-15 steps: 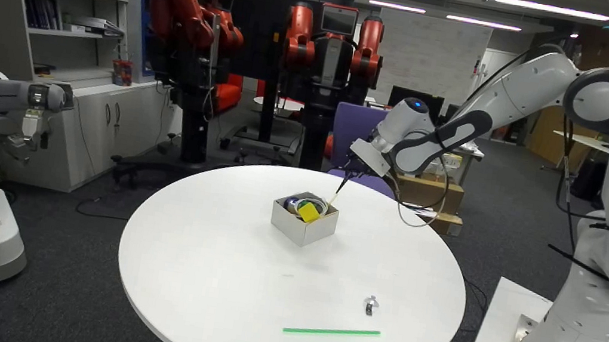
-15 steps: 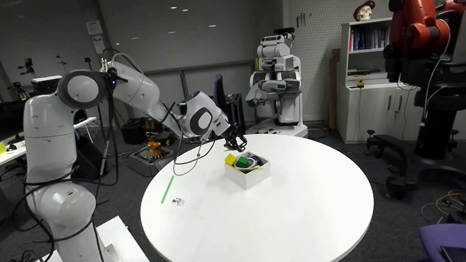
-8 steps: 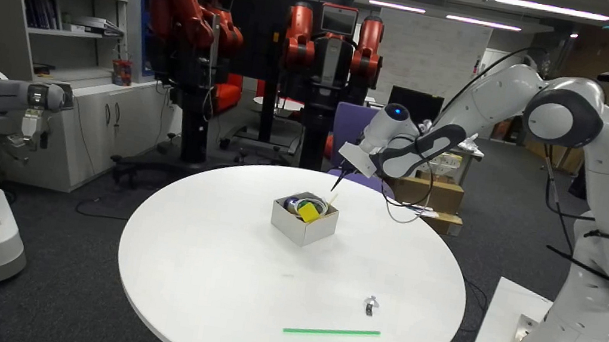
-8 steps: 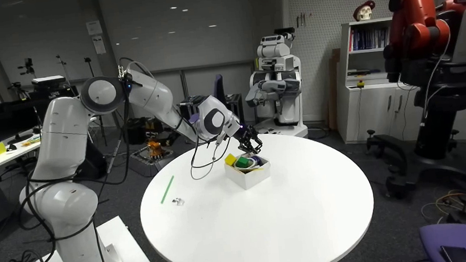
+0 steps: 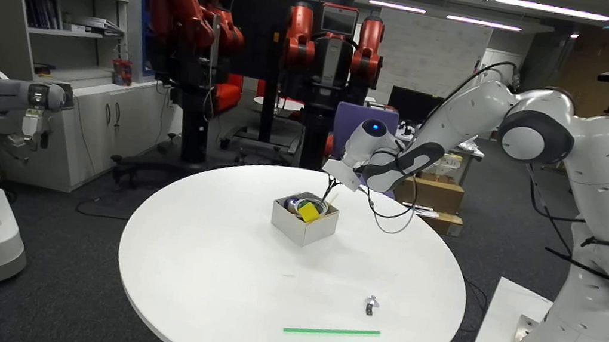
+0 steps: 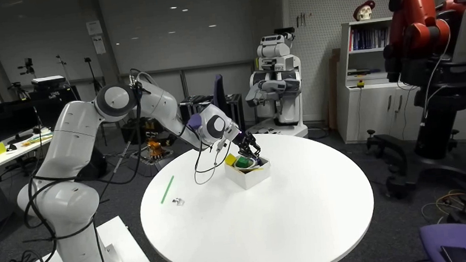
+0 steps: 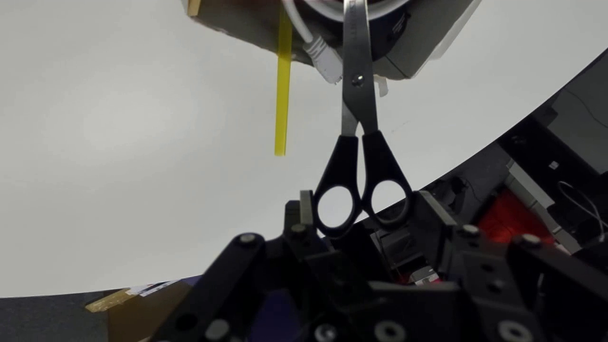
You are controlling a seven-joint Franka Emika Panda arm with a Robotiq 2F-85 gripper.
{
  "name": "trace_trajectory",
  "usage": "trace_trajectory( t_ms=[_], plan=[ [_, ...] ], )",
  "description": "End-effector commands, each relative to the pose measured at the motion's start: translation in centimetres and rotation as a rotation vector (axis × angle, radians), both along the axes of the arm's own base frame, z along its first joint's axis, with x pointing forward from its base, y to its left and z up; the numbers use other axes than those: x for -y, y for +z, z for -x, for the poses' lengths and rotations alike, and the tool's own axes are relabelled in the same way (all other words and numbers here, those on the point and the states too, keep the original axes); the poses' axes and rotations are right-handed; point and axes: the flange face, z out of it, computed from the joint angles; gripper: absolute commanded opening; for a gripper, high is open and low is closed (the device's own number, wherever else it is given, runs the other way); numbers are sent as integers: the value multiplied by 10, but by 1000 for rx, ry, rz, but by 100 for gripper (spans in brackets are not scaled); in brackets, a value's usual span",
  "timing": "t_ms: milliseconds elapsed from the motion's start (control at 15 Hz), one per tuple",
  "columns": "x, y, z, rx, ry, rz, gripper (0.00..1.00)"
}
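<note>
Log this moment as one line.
gripper: closed on black-handled scissors | blades: toward open white box | in box: yellow block, green block, white cable | on table: green stick, apart from box

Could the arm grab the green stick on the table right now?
Probably not: the gripper is clamped on the scissors, so its jaws look occupied. The way itself seems free: in both exterior views the green stick lies on the table with nothing over it.
</note>
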Motion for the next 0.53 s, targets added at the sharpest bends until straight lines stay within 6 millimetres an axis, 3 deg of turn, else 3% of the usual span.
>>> trace_trajectory(
  t_ms=[0,467],
  plan=[
    [-9,1,-12,1,-2,37,30],
    [-23,-7,-20,-22,32,69,30]
  ],
)
